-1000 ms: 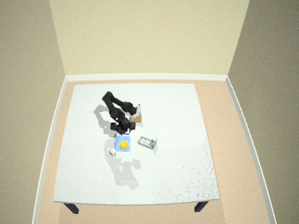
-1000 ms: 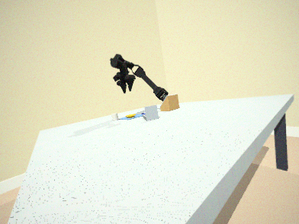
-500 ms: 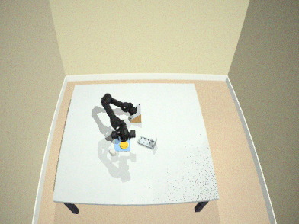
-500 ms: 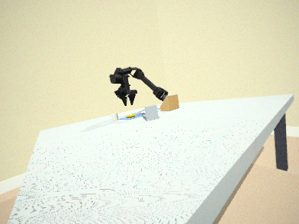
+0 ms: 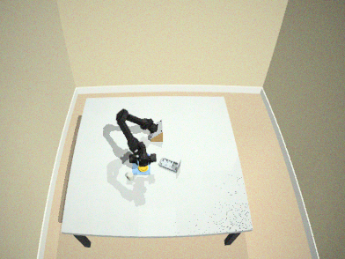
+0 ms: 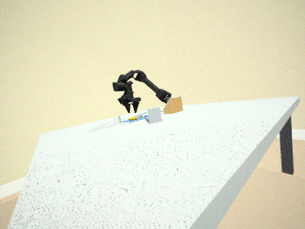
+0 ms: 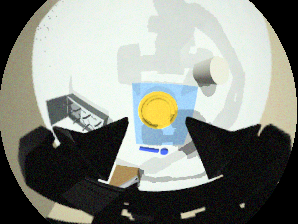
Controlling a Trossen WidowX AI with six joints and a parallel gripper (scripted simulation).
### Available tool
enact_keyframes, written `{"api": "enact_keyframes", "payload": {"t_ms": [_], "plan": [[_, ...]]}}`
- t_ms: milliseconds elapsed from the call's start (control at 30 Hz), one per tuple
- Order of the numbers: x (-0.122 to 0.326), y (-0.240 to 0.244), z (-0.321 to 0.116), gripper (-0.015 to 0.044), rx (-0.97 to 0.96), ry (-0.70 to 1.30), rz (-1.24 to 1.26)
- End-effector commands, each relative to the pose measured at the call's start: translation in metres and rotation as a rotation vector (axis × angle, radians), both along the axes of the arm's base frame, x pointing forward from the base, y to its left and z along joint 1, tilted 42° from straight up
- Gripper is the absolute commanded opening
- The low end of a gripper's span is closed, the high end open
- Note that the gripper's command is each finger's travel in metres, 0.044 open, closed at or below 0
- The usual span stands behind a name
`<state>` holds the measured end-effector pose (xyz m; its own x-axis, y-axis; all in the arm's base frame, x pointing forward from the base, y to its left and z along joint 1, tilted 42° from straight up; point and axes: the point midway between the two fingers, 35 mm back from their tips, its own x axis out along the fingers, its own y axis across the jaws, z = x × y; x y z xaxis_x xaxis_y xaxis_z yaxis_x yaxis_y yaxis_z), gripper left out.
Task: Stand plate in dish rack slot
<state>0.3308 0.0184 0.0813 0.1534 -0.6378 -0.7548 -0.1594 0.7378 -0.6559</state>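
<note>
- Jaws stood wide open with nothing between them; the gripper [image 7: 160, 137] hung right above the plate [image 7: 157, 110].
- That yellow plate lay flat on a blue mat [image 7: 164, 117], on the white table [image 5: 198, 132]. It was not in the rack yet.
- In the wrist view, one dark finger [image 7: 100, 145] showed on each side of the plate, so the aim looked good.
- To do this step well, I think the arm should go straight down and slowly, keeping the plate in the middle of the open jaws.
- A flat plate is hard to grab, so the fingers may need to catch its rim, and pinch it firmly so it does not slip.
- The grey dish rack [image 5: 170, 165] sat near the mat, off to one side, so the trip there would be short.
- A small white cup [image 5: 129, 175] stood just beside the mat; the arm should keep away from it.
- A brown block [image 6: 173, 104] sat at the foot of the arm.
</note>
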Motion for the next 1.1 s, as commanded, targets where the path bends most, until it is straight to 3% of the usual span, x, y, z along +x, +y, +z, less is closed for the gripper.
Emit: {"api": "enact_keyframes", "payload": {"t_ms": [0,1067], "plan": [[0.001,-0.006,-0.006,0.0400,-0.007,0.005,-0.001],[0.005,-0.035,-0.034,0.0400,-0.010,0.004,-0.001]]}}
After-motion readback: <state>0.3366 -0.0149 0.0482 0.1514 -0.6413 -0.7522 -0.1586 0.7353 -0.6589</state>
